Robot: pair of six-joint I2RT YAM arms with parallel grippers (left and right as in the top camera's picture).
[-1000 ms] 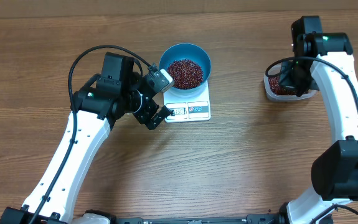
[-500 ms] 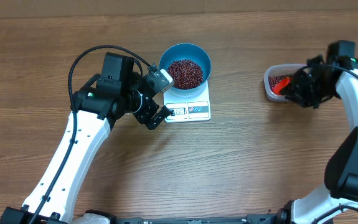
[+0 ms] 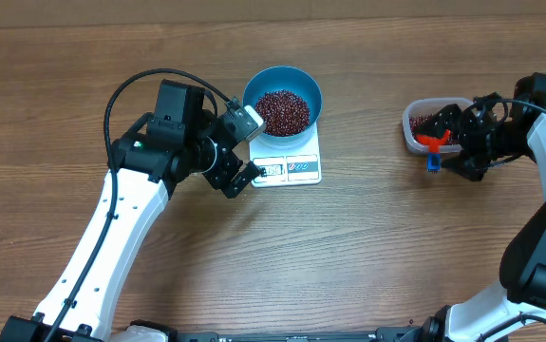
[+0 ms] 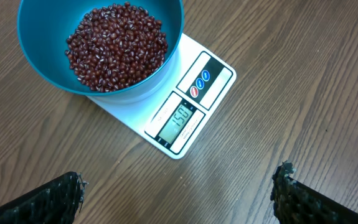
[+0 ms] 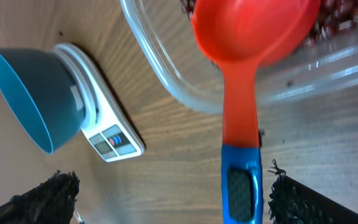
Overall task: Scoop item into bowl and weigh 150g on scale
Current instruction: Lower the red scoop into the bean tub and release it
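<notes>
The blue bowl (image 3: 312,87) holds a heap of red-brown beans (image 3: 282,109) and stands on the white scale (image 3: 303,171). In the left wrist view the bowl (image 4: 42,53), beans (image 4: 116,43) and scale (image 4: 193,57) lie ahead, and the display is lit. My left gripper (image 3: 247,150) hovers open by the scale's left edge, holding nothing (image 4: 179,199). My right gripper (image 3: 453,144) is open at the front of the clear tub (image 3: 411,135). A red scoop with a blue handle (image 3: 432,147) lies loose between its fingers, head over the tub's rim (image 5: 241,186).
The clear tub (image 5: 166,81) at the right holds more beans (image 5: 337,18). The right wrist view also shows the bowl (image 5: 23,93) and scale (image 5: 113,134) far off on its left side. Bare wooden table surrounds everything.
The right gripper has opened and let go of the scoop. It swung from above the tub to the tub's front right side. The left arm has not moved.
</notes>
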